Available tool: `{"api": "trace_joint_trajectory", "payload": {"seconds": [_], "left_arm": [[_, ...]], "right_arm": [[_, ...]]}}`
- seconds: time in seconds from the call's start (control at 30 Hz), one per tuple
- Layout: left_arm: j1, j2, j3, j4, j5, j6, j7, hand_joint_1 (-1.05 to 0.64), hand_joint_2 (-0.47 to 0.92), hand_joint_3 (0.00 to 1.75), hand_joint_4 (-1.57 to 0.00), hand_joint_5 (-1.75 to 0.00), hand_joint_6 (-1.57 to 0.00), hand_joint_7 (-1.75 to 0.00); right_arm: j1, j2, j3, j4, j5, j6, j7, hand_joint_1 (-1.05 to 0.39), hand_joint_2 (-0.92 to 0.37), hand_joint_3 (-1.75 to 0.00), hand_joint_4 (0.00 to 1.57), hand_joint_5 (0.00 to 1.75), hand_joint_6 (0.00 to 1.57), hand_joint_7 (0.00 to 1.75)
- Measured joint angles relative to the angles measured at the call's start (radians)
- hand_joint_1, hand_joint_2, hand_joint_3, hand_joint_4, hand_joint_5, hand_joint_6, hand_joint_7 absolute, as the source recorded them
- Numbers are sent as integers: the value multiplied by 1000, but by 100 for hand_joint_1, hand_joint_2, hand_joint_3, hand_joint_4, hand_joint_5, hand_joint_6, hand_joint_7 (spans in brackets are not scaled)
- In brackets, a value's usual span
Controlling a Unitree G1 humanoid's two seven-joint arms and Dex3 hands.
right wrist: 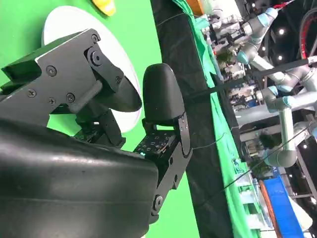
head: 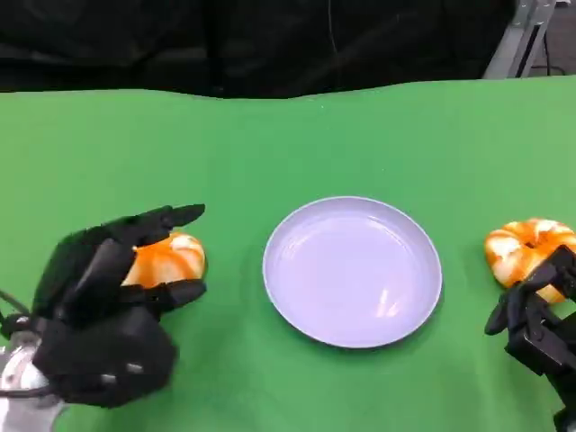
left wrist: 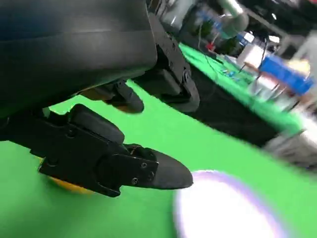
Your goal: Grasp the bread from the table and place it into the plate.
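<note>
**Bread under the left hand, plate bare at centre**

Bread [head: 169,259], an orange and white glazed roll, lies on the green table [head: 270,144] to the left of the plate [head: 352,271]. The left hand [head: 112,288] is open above it: black fingers [head: 171,216] reach over its far side, and others reach over its near side, so the roll shows between them. The fingers are spread apart, not closed about the bread. The roll appears to rest on the cloth. In the left wrist view the hand [left wrist: 99,124] arches above the table with a sliver of orange bread [left wrist: 69,185] beneath it, and the blurred rim of the plate [left wrist: 223,208] lies just beyond the fingertips.

The plate is round, pale lilac and shallow, and sits at the middle of the table with nothing in it.

A second roll [head: 526,250] of the same colours lies to the right of the plate, near the table's right edge. The right hand [head: 540,310] sits just in front of it, fingers partly curled and holding nothing; its tips are at the roll's near edge, and contact cannot be judged. The right wrist view shows this hand [right wrist: 124,124] with fingers bent and apart, the plate [right wrist: 64,20] behind them.
</note>
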Motion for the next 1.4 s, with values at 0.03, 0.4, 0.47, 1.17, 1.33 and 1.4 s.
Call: {"api": "trace_joint_trajectory", "payload": {"seconds": [0.03, 0.4, 0.47, 1.17, 1.33, 1.4], "left_arm": [[-18, 30, -34, -11, 93, 38, 38, -86, 92, 20, -38, -1, -49, 0], [-174, 96, -288, 32, 314, 386, 57, -87, 92, 14, -35, -1, -51, -1], [-180, 96, -313, 56, 310, 410, 57, -87, 92, 15, -35, -1, -51, 0], [-315, 94, -468, 433, 159, 425, 98, -96, 92, 30, -31, -1, -41, 0], [-315, 98, -483, 460, 148, 416, 125, -94, 92, 30, -33, -1, -43, -1], [-315, 99, -485, 469, 128, 407, 134, -93, 92, 30, -33, -1, -43, -1]], "right_arm": [[0, 0, 0, 0, -1, 0, 0, -7, -50, -133, 88, 175, 73, 164], [1, 0, 1, -1, -2, -1, -3, -6, -51, -132, 88, 175, 73, 164], [1, 0, 1, 0, -4, -2, -3, -6, -52, -131, 88, 175, 73, 164], [1, 2, -1, 29, 0, -23, 11, -6, -46, -136, 91, 175, 78, 162], [1, 2, -1, 25, 0, -23, 7, -6, -46, -135, 91, 175, 77, 162], [1, 2, -1, 24, 0, -23, 7, -6, -46, -135, 91, 175, 77, 161]]}}
